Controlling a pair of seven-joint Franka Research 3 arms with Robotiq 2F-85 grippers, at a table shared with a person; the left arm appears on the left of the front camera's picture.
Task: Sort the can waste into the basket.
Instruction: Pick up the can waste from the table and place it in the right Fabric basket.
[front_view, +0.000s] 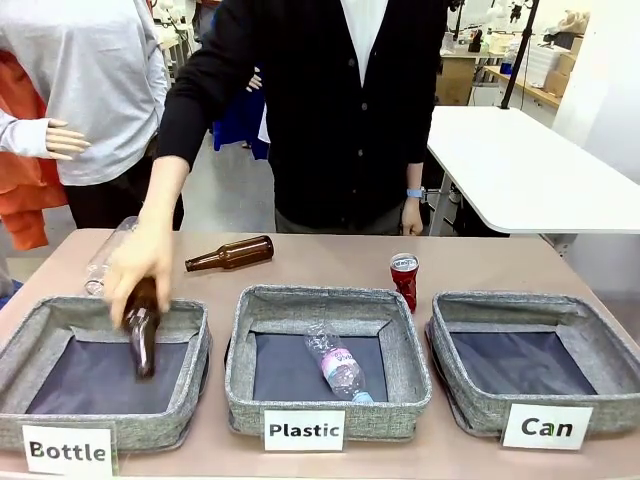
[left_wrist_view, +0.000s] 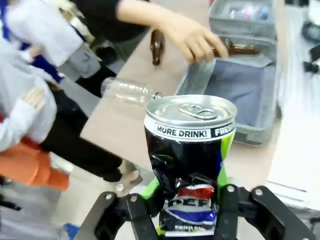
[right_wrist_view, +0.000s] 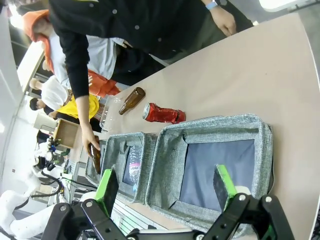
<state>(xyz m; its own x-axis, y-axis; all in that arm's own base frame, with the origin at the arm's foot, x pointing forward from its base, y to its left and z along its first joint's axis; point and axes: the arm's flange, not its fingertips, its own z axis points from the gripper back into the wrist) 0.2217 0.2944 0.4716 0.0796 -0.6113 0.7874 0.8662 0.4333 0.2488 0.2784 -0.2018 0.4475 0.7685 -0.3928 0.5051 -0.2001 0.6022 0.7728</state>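
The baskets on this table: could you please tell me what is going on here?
The left pincer is shut on a dented dark can. The person's hand holds a brown bottle in the Bottle basket. The red can stands on the table; the right pincer hangs open over the Can basket.

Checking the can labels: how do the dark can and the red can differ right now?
The dark can is black and blue; the red can is red. The dark can is clamped in the left gripper; the red can stands free on the table. Both are dented.
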